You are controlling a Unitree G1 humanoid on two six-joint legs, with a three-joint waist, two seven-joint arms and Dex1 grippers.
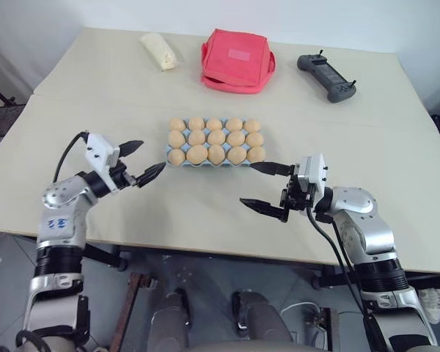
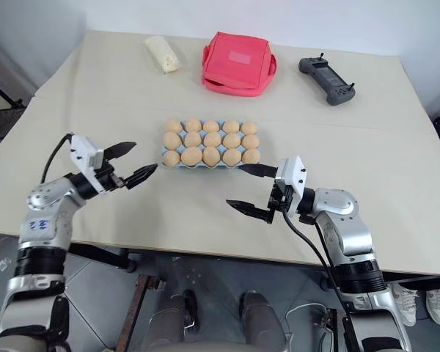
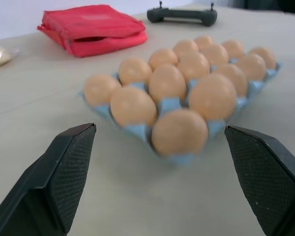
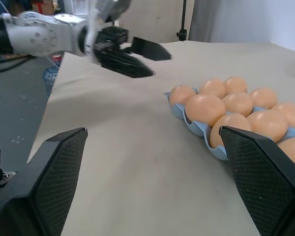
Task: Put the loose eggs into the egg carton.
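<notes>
Fifteen eggs (image 1: 215,139) fill one egg carton (image 1: 167,152); left pincer (image 1: 141,161) and right pincer (image 1: 262,187) both spread, empty.

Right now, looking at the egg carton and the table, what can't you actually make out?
- Egg carton: the eggs cover its cups, so their insides are hidden in the head views.
- Carton's far end: cut off by the picture's edge in the right wrist view.
- Controller: its buttons are too small to read.
- Red pouch: closed, contents hidden.
- Pale bundle: too small to identify.

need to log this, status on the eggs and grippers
Left gripper open, empty. Right gripper open, empty. Egg carton full, fifteen eggs seated. Nothing in the way.
</notes>
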